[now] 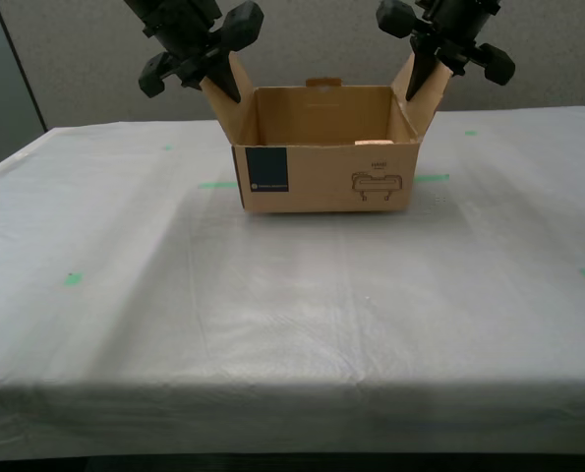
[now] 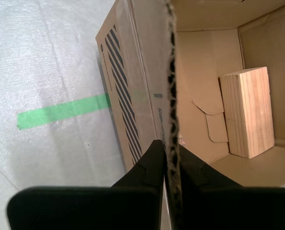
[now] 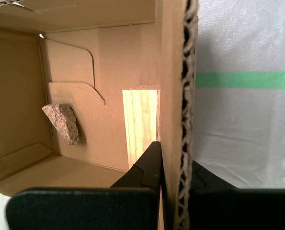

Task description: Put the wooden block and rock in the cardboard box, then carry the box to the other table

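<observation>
The box (image 1: pixel 323 162) sits on the white table (image 1: pixel 272 315) with green tape marks, and both loads are in it: the block (image 2: pixel 247 112) lies on its floor just inside from my second gripper (image 2: pixel 167 160), the rock (image 3: pixel 62 123) inward of my first gripper (image 3: pixel 173 163). Each gripper is clamped on a side flap, one per side. I judge loading done; whether this is the destination table I cannot tell, so carrying or releasing may remain.

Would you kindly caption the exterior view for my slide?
Both grippers clamp the side flaps of the cardboard box, which sits on the white table beside green tape marks.
</observation>
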